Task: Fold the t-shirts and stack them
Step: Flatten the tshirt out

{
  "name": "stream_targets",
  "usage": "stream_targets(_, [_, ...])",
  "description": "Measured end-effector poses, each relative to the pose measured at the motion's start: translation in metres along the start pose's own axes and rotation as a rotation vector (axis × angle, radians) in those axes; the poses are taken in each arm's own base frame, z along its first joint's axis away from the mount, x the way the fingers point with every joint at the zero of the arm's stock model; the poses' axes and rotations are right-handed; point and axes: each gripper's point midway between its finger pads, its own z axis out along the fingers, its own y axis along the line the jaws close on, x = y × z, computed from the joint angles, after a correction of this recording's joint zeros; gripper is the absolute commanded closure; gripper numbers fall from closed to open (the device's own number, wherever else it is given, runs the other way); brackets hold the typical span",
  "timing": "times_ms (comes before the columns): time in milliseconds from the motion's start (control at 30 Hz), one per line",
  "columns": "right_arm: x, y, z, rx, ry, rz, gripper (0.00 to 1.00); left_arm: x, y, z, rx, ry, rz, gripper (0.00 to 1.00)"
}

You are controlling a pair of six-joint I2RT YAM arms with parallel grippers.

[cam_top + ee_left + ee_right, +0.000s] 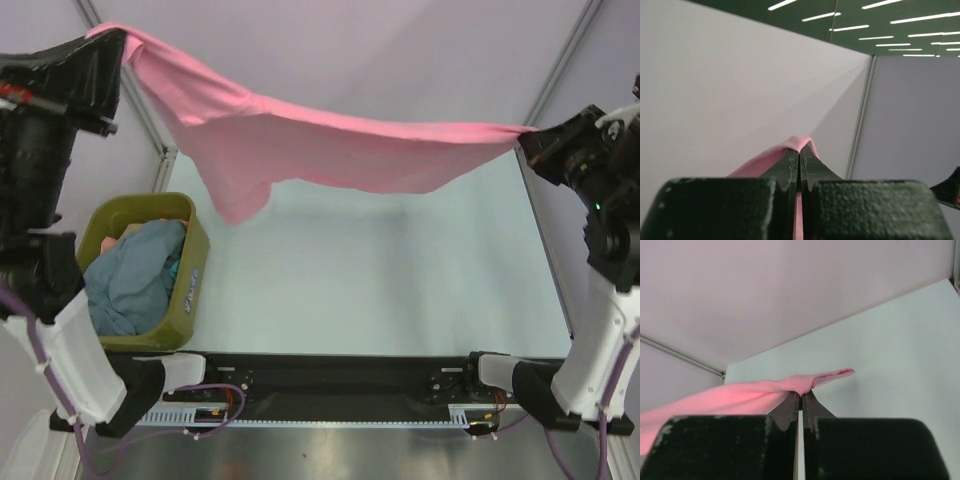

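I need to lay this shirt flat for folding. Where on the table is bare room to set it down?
The pale table top is bare from the olive-green plastic bin rightward to the right edge, under the bubblegum-pink cloth t-shirt stretched between left gripper and right gripper. Crowded only at left: the bin holds crumpled grey-blue shirts.

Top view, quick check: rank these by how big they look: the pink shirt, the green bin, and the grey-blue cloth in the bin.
1. pink shirt, stretched out in the air, nearer the camera, so it looks enlarged
2. green bin
3. grey-blue cloth, bunched inside the bin
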Motion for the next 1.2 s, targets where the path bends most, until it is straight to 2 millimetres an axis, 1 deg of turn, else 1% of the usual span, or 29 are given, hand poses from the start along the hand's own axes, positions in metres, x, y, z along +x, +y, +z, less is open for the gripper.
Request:
stream_targets(133, [-0.007, 0.018, -0.068, -0.088, -0.097, -0.047, 1.00, -0.047, -0.037, -0.036, 0.058, -0.103, 0.031, 1.00])
stream_targets(167, [-0.008, 0.021, -0.080, -0.103, -0.116, -0.052, 1.00, -0.058, -0.045, -0.044, 0.070, -0.127, 0.039, 1.00])
stream_targets(267, [-0.011, 0.033, -0.130, -0.170, -0.207, -0.067, 1.00, -0.093, -0.072, -0.076, 0.113, -0.218, 0.071, 1.00])
stream_targets(300, [-0.012, 0.036, -0.142, -0.191, -0.234, -0.067, 1.00, -0.102, -0.079, -0.082, 0.126, -0.245, 0.080, 1.00])
stream_targets(333, [-0.012, 0.037, -0.149, -0.202, -0.250, -0.066, 1.00, -0.110, -0.084, -0.088, 0.139, -0.267, 0.088, 1.00])
stream_targets(367, [-0.012, 0.038, -0.154, -0.209, -0.264, -0.061, 1.00, -0.116, -0.090, -0.092, 0.156, -0.287, 0.097, 1.00])
stream_targets(400, [-0.013, 0.038, -0.153, -0.212, -0.275, -0.055, 1.00, -0.121, -0.094, -0.094, 0.173, -0.304, 0.105, 1.00])
stream_targets(433, [-0.012, 0.036, -0.148, -0.211, -0.280, -0.049, 1.00, -0.121, -0.096, -0.093, 0.185, -0.308, 0.104, 1.00])
stream_targets(467, [-0.009, 0.031, -0.137, -0.199, -0.273, -0.039, 1.00, -0.119, -0.096, -0.090, 0.199, -0.304, 0.100, 1.00])
stream_targets(533, [0.000, 0.018, -0.105, -0.160, -0.241, -0.017, 1.00, -0.101, -0.088, -0.072, 0.224, -0.286, 0.082, 0.99])
stream_targets(567, [0.009, 0.007, -0.082, -0.124, -0.208, -0.005, 1.00, -0.081, -0.077, -0.058, 0.224, -0.257, 0.061, 0.99])
stream_targets(600, [0.019, -0.006, -0.057, -0.081, -0.167, 0.008, 1.00, -0.057, -0.063, -0.043, 0.219, -0.223, 0.034, 0.99])
stream_targets(633, [0.031, -0.019, -0.030, -0.040, -0.128, 0.020, 1.00, -0.026, -0.045, -0.024, 0.205, -0.170, 0.004, 1.00])
stream_targets(667, [0.046, -0.035, -0.004, 0.007, -0.085, 0.031, 1.00, 0.011, -0.025, -0.006, 0.184, -0.105, -0.031, 1.00])
stream_targets(733, [0.076, -0.067, 0.044, 0.100, -0.009, 0.042, 1.00, 0.092, 0.018, 0.030, 0.142, 0.034, -0.100, 1.00])
stream_targets(767, [0.090, -0.081, 0.063, 0.136, 0.019, 0.044, 1.00, 0.135, 0.040, 0.045, 0.118, 0.098, -0.131, 1.00])
stream_targets(800, [0.111, -0.100, 0.086, 0.185, 0.068, 0.047, 1.00, 0.181, 0.062, 0.058, 0.088, 0.161, -0.160, 1.00])
stream_targets(833, [0.132, -0.119, 0.105, 0.232, 0.116, 0.050, 1.00, 0.224, 0.082, 0.064, 0.057, 0.227, -0.190, 1.00])
stream_targets(867, [0.153, -0.136, 0.122, 0.272, 0.162, 0.051, 1.00, 0.281, 0.107, 0.067, 0.015, 0.310, -0.225, 1.00])
stream_targets(900, [0.172, -0.152, 0.135, 0.312, 0.203, 0.051, 1.00, 0.335, 0.130, 0.065, -0.026, 0.387, -0.259, 1.00])
stream_targets(933, [0.189, -0.166, 0.147, 0.344, 0.239, 0.050, 1.00, 0.389, 0.151, 0.059, -0.067, 0.469, -0.294, 0.99])
stream_targets(967, [0.203, -0.179, 0.158, 0.374, 0.270, 0.047, 1.00, 0.439, 0.169, 0.052, -0.102, 0.539, -0.325, 1.00])
stream_targets(1000, [0.210, -0.187, 0.167, 0.394, 0.285, 0.044, 1.00, 0.475, 0.183, 0.046, -0.126, 0.587, -0.347, 1.00])
stream_targets(1033, [0.217, -0.197, 0.180, 0.410, 0.295, 0.038, 1.00, 0.520, 0.197, 0.036, -0.152, 0.646, -0.378, 1.00])
stream_targets(1100, [0.230, -0.215, 0.204, 0.435, 0.311, 0.034, 1.00, 0.593, 0.220, 0.020, -0.190, 0.730, -0.436, 1.00])
stream_targets(1167, [0.239, -0.233, 0.227, 0.463, 0.330, 0.028, 1.00, 0.652, 0.239, 0.007, -0.221, 0.790, -0.480, 1.00])
stream_targets(1200, [0.241, -0.239, 0.238, 0.470, 0.335, 0.022, 1.00, 0.675, 0.247, 0.003, -0.233, 0.811, -0.499, 1.00])
